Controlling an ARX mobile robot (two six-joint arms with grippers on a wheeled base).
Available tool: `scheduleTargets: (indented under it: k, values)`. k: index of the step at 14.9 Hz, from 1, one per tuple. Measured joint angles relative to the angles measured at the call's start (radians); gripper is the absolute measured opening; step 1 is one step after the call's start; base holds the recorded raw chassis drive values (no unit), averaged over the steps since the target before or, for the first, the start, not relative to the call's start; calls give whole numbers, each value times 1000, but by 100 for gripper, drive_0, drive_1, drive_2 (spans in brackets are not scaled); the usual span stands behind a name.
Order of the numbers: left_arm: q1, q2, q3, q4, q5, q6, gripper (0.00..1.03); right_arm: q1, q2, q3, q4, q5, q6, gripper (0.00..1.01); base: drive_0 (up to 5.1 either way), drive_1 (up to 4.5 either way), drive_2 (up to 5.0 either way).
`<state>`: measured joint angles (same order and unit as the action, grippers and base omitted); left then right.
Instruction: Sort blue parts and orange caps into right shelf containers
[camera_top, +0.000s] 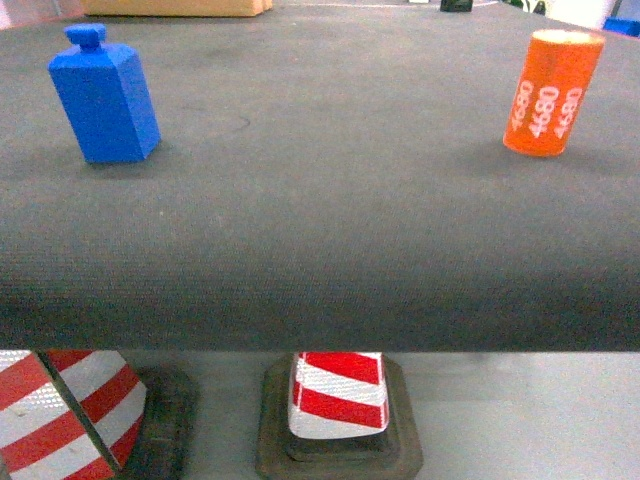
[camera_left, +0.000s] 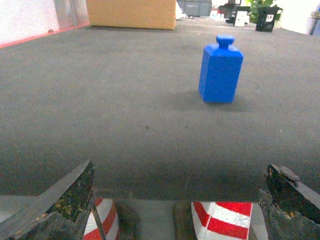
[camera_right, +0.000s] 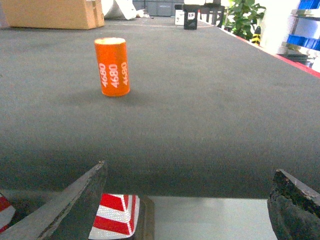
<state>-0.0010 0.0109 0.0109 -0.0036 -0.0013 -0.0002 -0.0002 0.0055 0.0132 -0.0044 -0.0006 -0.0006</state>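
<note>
Here, blue part (camera_top: 104, 97) upright left, orange cap (camera_top: 552, 92) upright right, well apart.

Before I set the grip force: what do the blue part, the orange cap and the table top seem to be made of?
Blue part: likely hard plastic, matte, with sharp moulded edges and uniform colour. Orange cap: probably plastic or a wrapped cylinder, slightly glossy, printed "4680" in white; the material underneath is unclear. Table top: dark grey fabric or felt-like mat, with a fine woven texture and no shine.
</note>
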Motion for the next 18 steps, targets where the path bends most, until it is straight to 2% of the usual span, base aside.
scheduleTargets:
  k: [18]
  values:
    - [0, 0, 0, 0, 1, 0, 98, 0, 0, 0, 0, 0, 1, 98, 0, 0, 0]
